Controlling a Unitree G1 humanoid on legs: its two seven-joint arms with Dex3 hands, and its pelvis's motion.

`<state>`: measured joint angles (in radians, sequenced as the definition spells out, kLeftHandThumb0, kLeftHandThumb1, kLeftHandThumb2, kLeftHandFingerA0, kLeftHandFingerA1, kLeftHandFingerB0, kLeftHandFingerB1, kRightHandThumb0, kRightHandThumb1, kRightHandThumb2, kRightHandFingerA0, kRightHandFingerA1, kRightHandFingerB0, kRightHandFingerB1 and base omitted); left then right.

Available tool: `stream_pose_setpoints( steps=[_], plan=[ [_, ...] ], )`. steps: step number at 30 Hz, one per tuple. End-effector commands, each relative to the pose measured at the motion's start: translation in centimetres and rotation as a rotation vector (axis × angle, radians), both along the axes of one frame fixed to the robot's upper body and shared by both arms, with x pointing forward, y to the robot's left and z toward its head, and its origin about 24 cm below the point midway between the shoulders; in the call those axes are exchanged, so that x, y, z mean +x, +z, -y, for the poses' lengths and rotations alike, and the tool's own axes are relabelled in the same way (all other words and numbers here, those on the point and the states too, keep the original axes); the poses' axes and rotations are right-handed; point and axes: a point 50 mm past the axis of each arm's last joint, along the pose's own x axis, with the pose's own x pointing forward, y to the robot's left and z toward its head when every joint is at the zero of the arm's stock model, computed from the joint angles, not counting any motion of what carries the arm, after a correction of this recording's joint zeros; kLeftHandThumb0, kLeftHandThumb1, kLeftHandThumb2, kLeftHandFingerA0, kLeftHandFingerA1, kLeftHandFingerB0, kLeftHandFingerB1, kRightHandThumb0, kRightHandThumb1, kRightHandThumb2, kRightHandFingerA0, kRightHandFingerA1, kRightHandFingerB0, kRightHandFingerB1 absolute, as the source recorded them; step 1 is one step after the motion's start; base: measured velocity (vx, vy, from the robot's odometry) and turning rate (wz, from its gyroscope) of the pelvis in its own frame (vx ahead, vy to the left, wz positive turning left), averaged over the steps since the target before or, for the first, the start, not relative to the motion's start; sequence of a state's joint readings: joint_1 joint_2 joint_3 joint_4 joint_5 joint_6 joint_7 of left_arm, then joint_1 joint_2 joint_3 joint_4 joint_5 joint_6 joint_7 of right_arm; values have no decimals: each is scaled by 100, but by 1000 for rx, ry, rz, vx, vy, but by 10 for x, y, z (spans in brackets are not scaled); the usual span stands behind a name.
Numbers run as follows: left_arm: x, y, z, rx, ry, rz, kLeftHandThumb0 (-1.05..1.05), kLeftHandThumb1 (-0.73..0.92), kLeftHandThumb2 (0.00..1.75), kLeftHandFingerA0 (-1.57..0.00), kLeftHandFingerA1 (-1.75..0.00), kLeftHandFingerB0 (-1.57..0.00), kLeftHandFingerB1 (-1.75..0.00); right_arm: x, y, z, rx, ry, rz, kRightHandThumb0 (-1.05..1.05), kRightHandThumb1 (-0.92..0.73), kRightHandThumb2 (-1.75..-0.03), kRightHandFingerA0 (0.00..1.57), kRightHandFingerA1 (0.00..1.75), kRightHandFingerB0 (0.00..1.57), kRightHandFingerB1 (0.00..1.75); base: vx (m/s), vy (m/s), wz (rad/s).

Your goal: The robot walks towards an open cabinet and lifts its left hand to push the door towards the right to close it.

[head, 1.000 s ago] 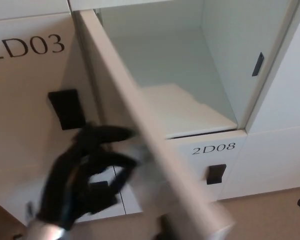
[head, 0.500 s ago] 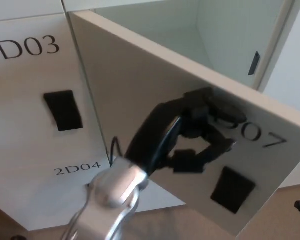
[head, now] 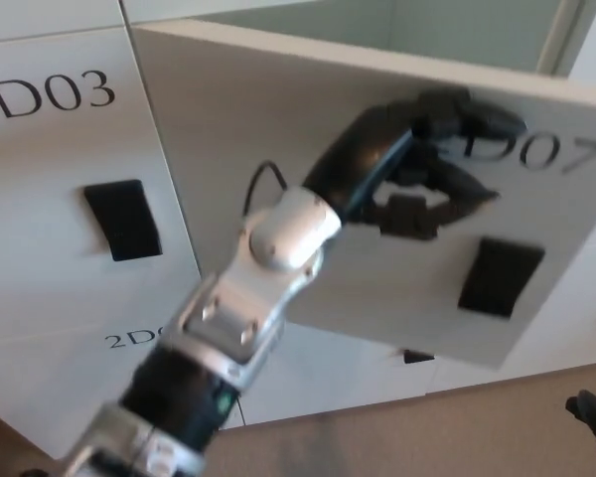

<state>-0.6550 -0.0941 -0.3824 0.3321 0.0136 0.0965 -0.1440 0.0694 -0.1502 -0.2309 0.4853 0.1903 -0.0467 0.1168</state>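
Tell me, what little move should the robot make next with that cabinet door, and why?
Probably keep pushing rightward. The left robot hand presses on the face of the 2D07 door, which stands ajar: a strip of the cabinet interior shows above its top edge.

The white cabinet (head: 70,179) fills the view from nine o'clock through three. Its closed door at nine o'clock reads 2D03 and carries a black handle (head: 122,220). Below it a lower door shows a partial 2D label. A strip of beige floor (head: 417,437) runs along six o'clock beneath the cabinet.
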Motion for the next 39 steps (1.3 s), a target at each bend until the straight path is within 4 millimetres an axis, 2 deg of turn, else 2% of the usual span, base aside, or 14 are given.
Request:
stream_pose_setpoints(
  steps=[1, 2, 3, 4, 5, 6, 11, 21, 24, 32, 34, 36, 38, 39],
  plan=[
    [84, 34, -117, 160, 559, -139, -35, 64, 59, -58, -95, -37, -36, 0, 8, -3, -42, 48, 15, -22, -57, -56, 70, 52, 35, 36, 0, 0, 0],
    [84, 34, -117, 160, 559, -139, -35, 64, 59, -58, -95, -37, -36, 0, 8, -3, -42, 48, 15, -22, -57, -56, 70, 52, 35, 36, 0, 0, 0],
    [85, 38, -137, 146, 603, -143, -38, 62, 58, -53, -58, -37, -35, 1, 10, -3, -42, 55, 21, -24, -55, -56, 76, 56, 34, 36, 0, 0, 0],
    [85, 38, -137, 146, 603, -143, -38, 62, 58, -53, -58, -37, -35, 1, 10, -3, -42, 55, 21, -24, -55, -56, 76, 56, 34, 36, 0, 0, 0],
    [85, 42, -162, 152, 654, -133, -39, 65, 59, -48, -42, -35, -34, 3, 11, -4, -45, 63, 26, -24, -56, -56, 75, 55, 36, 37, 0, 0, 0],
    [84, 44, -177, 161, 686, -124, -39, 65, 59, -48, -42, -35, -34, 4, 12, -5, -48, 70, 30, -24, -56, -56, 75, 55, 36, 37, 0, 0, 0],
    [77, 45, -223, 183, 778, -127, -41, 64, 59, -50, -41, -33, -33, 4, 13, -6, -50, 71, 28, -22, -56, -56, 74, 55, 36, 37, 0, 0, 0],
    [68, 39, -254, 172, 844, -144, -41, 61, 59, -47, -39, -33, -32, 4, 14, -3, -51, 71, 22, -23, -54, -56, 74, 57, 35, 36, 0, 0, -6],
    [68, 38, -252, 166, 822, -141, -40, 63, 60, -45, -38, -34, -33, 3, 13, -3, -50, 67, 21, -24, -53, -55, 74, 57, 37, 37, -50, -8, -14],
    [69, 34, -205, 140, 561, -68, -45, 61, 58, -47, -38, -37, -33, -2, 11, -1, -55, 56, 9, -23, -55, -56, 75, 55, 36, 36, -58, -4, -16],
    [58, 33, -178, 217, 421, 33, -45, 62, 58, -53, -41, -45, -36, -3, 12, 1, -59, 52, 9, -21, -57, -56, 74, 54, 36, 36, -37, -1, -16],
    [18, 31, -139, 227, 159, 114, -39, 63, 58, -55, -42, -48, -39, -1, 15, 4, -66, 53, 17, -21, -57, -56, 74, 55, 35, 36, -13, 0, -13],
    [0, 32, -127, 218, 66, 128, -39, 63, 58, -55, -42, -48, -39, -1, 16, 5, -68, 54, 20, -21, -57, -56, 74, 55, 35, 36, 0, 0, 0],
    [-15, 33, -118, 231, -8, 159, -46, 63, 59, -64, -41, -55, -39, 2, 19, 5, -68, 54, 30, -21, -56, -56, 75, 55, 36, 36, 0, 0, 0]
  ],
)
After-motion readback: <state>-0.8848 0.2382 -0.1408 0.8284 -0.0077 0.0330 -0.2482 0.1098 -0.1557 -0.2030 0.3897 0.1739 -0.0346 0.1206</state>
